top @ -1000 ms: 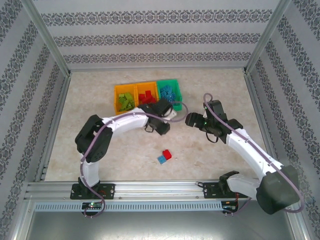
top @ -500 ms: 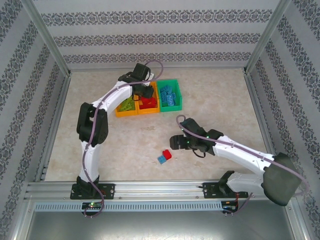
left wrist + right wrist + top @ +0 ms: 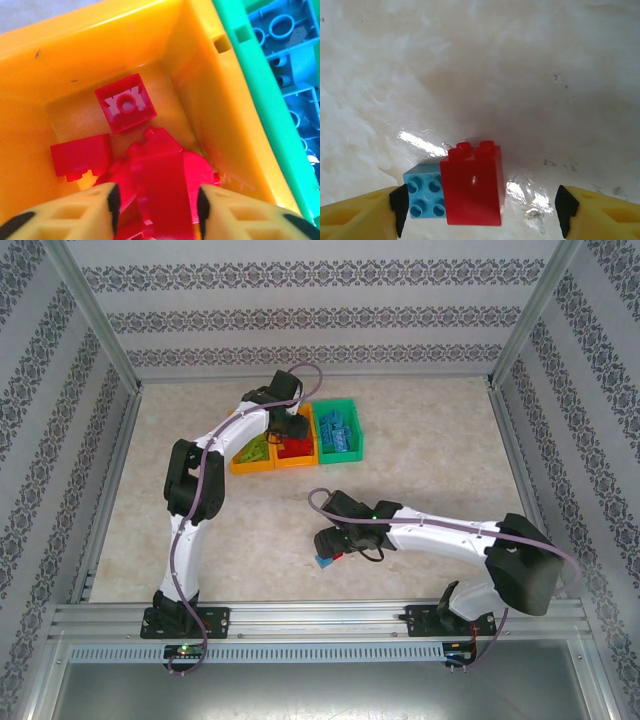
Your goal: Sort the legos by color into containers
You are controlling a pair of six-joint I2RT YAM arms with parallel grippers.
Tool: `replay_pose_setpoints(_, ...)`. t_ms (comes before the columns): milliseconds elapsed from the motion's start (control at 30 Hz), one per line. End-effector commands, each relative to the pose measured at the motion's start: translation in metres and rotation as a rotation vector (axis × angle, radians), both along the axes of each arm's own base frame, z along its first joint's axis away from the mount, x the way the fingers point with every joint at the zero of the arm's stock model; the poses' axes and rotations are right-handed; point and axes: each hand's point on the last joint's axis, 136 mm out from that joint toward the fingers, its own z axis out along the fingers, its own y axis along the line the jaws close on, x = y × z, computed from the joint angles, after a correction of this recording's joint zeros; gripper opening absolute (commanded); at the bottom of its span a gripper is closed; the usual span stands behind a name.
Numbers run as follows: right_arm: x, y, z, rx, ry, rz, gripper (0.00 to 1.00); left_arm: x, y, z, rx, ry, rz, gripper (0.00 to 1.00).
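- Near the arm bases, on the table [image 3: 440, 440], two legos lie loose: a red brick [image 3: 472, 185] and a smaller blue brick [image 3: 422, 195], touching side by side.
- At the far side, the containers hold sorted loads: lime bricks [image 3: 254, 448] in the left orange bin [image 3: 250, 469], red bricks [image 3: 80, 157] in the middle orange bin [image 3: 215, 110], and blue bricks [image 3: 287, 55] in the green bin [image 3: 257, 85].
- Judgement: the task is nearly done, with the loose pair left to bin.
- The right gripper [image 3: 480, 212] has its fingers spread wide, straddling the pair and touching neither. No grasp is made yet.
- The left gripper [image 3: 156, 195] hangs over the middle orange bin with a red piece [image 3: 160, 175] between its fingers. I cannot tell whether it is clamped or lying on the pile.
- The top view gives the layout of the bin row and both arms, but the right gripper partly covers the loose pair there.
- The right wrist view shows the studs and that the two bricks abut.
- The left wrist view shows one upturned brick [image 3: 127, 102], hollow side up, too small to read from above.
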Motion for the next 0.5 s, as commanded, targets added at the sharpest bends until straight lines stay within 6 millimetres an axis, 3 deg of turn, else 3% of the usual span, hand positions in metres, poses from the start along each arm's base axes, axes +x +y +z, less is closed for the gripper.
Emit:
replay_pose_setpoints(0, -0.002, 0.004, -0.004, -0.032, 0.021, 0.02, 0.77, -0.002, 0.007, 0.022, -0.03, -0.022, 0.054, 0.55)
replay_pose_setpoints(200, -0.003, 0.0, -0.017, -0.086, 0.04, 0.023, 0.68, -0.015, 0.002, 0.043, -0.108, -0.05, 0.056, 0.77)
replay_pose_setpoints(267, -0.005, -0.002, -0.022, -0.103, 0.055, 0.026, 0.65, -0.021, 0.001, 0.051, -0.136, -0.059, 0.051, 0.97)
replay_pose_setpoints(467, -0.003, -0.011, -0.03, -0.143, 0.05, 0.009, 0.56, -0.037, 0.001, 0.076, -0.201, -0.095, 0.055, 1.0)
